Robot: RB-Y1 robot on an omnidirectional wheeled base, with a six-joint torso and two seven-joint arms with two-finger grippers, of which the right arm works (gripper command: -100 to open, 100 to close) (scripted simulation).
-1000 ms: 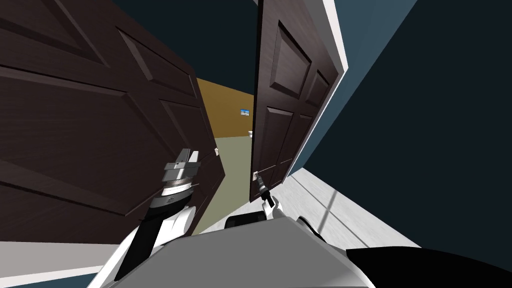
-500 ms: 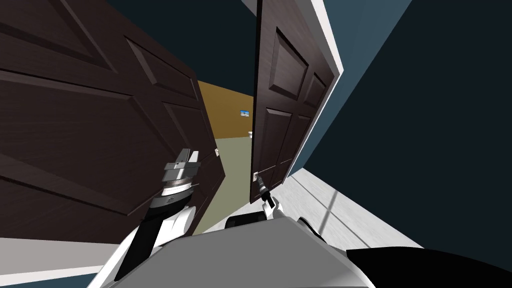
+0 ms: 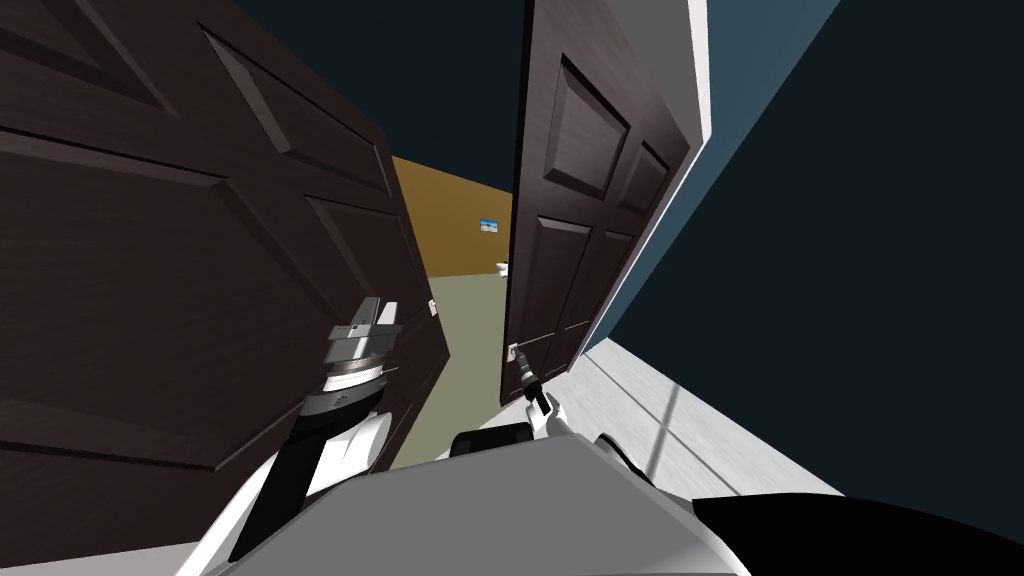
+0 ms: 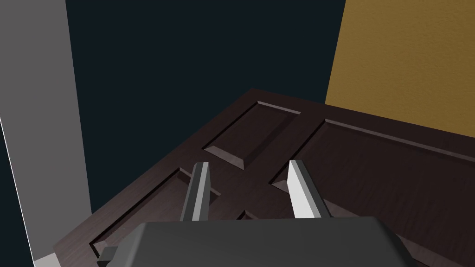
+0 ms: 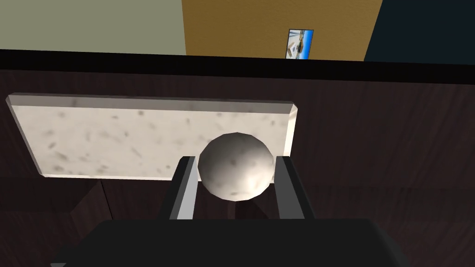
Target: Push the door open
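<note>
Door (image 3: 570, 250) ajar (right pincer (image 5: 233, 160) round knob (image 5: 235, 171))

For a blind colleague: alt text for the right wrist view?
The right gripper clasps a round pale knob on a speckled plate on a dark door; beyond the door's edge, an ochre wall with a small picture.

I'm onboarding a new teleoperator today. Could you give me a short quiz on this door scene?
1. True or false: the right gripper straddles the round knob.
2. The left gripper is at: A) a window, B) the dark panelled left door, C) a shelf.
3. Fill in: the knob sits on a pale ___.
Key: 1 true; 2 B; 3 plate.
</note>
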